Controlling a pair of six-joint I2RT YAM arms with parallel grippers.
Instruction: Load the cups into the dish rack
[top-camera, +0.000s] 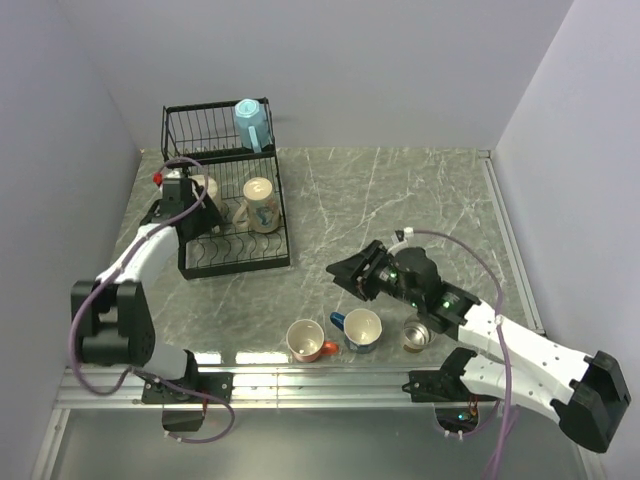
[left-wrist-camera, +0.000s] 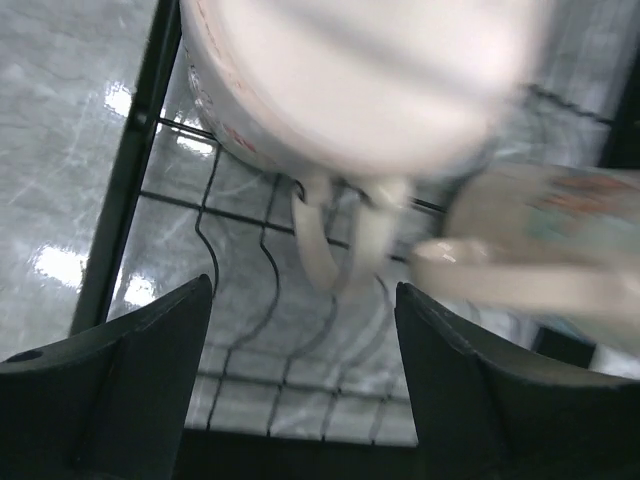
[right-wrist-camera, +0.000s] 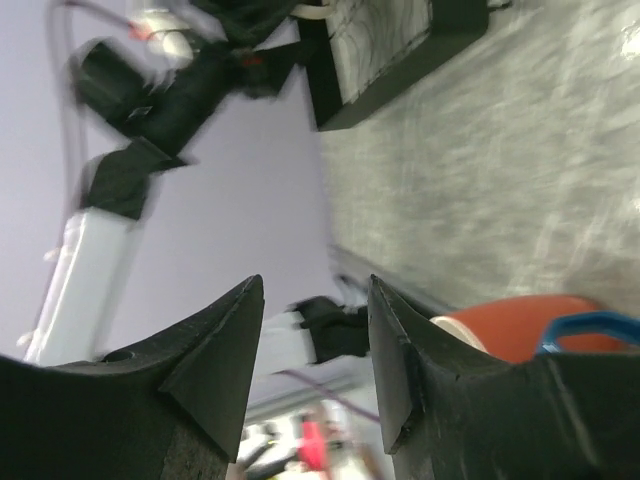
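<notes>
Cream mug (left-wrist-camera: 350, 80) sits in the dish rack (top-camera: 236, 268) just past your outstretched left tool (left-wrist-camera: 302, 290), jaws wide, empty; your right tool (right-wrist-camera: 313, 290) hovers above the bench (top-camera: 420, 190), part-open, holding nothing.

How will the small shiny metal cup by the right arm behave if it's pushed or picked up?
The small shiny metal cup looks thin-walled, so it is probably light and stiff. Its polished surface may be slippery to grip. Standing upright on the smooth marbled table, it would likely slide when nudged, and roll if tipped.

three cups (top-camera: 362, 330) before rack (top-camera: 215, 256), maybe three inside
</notes>
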